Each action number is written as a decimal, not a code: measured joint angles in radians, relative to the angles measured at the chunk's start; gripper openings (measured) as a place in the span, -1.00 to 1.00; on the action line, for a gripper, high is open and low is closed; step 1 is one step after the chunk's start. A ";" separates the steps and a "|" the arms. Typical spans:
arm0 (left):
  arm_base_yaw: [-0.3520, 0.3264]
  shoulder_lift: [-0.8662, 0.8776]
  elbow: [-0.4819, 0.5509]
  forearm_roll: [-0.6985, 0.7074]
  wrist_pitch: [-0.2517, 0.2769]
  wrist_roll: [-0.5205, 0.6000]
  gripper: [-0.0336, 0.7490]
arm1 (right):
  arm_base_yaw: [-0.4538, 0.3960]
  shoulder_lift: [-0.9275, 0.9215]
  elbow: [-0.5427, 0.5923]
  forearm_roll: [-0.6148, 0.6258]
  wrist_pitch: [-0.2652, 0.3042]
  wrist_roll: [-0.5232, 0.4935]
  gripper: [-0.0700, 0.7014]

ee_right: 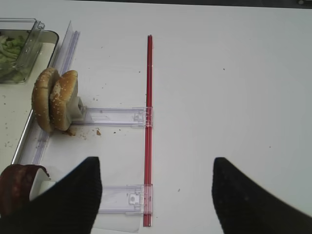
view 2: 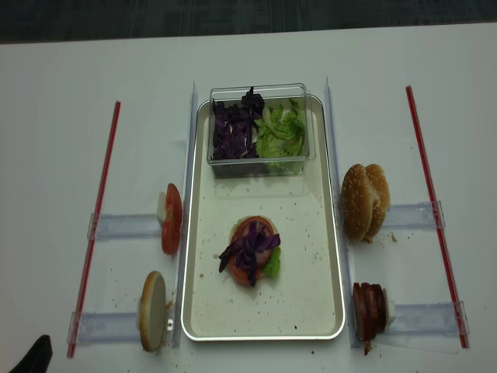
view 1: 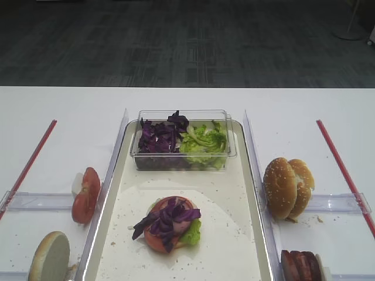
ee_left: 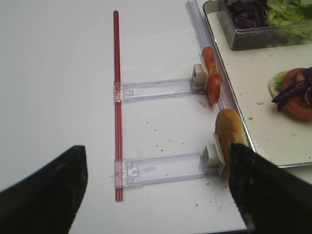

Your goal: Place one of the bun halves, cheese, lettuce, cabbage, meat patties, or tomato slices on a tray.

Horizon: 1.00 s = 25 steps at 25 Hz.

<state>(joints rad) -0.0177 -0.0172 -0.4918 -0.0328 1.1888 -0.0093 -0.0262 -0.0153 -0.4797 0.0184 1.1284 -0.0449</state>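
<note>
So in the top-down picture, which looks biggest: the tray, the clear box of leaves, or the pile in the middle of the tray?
Largest to smallest, as seen from above:
1. The tray, by far.
2. The clear plastic box holding purple cabbage and lettuce.
3. The stack of tomato, cabbage and lettuce.

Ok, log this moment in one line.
silver-rimmed tray: stack topped with purple cabbage | left gripper: open, empty | right gripper: open, empty
</note>
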 joint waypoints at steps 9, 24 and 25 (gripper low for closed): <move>0.000 0.000 0.000 0.000 0.000 0.000 0.48 | 0.000 0.000 0.000 0.000 0.000 0.000 0.50; 0.000 0.000 0.000 0.000 0.000 0.000 0.48 | 0.000 0.000 0.000 0.000 0.000 0.000 0.50; 0.000 0.000 0.000 0.000 0.000 0.000 0.48 | 0.000 0.000 0.000 0.000 0.000 0.000 0.50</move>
<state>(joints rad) -0.0177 -0.0172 -0.4918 -0.0328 1.1888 -0.0093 -0.0262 -0.0153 -0.4797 0.0184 1.1284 -0.0449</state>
